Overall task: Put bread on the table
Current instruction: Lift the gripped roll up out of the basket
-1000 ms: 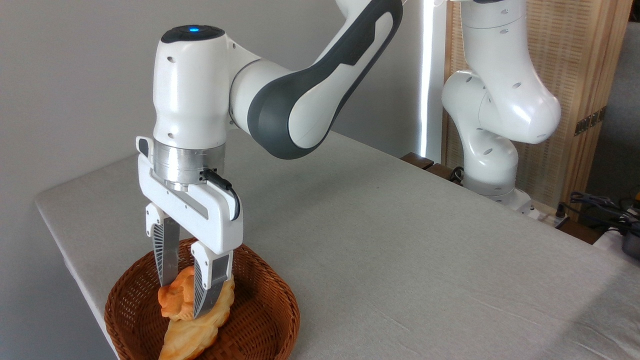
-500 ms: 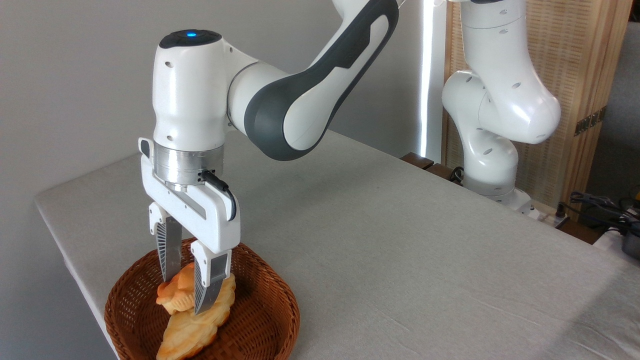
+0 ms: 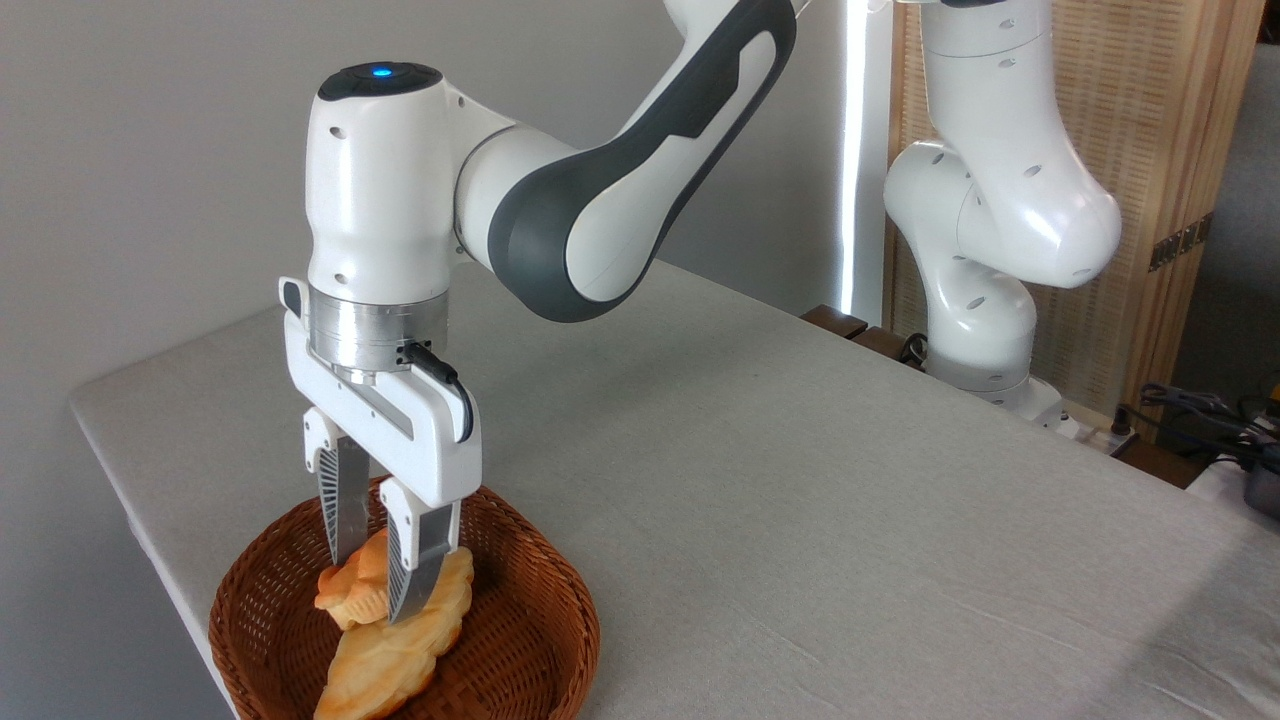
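The bread (image 3: 352,592), a small orange-brown bun with a knobbly top, is between the two fingers of my gripper (image 3: 372,590), which is still open around it. It lies low inside a brown wicker basket (image 3: 545,600), just above or touching a pale-yellow braided loaf (image 3: 392,662). The basket stands at the near left corner of the table (image 3: 800,500), a broad surface covered in light-grey cloth. The gripper points straight down. Its near finger (image 3: 412,565) hides part of the bun.
The table's left edge (image 3: 150,540) runs close beside the basket. A second white robot arm stands at the far right edge, with cables and a wooden screen behind it. Bare cloth stretches right of the basket.
The fingers are still wide open around the bun. The gripper has hardly moved, and the loaf below has moved a bit.
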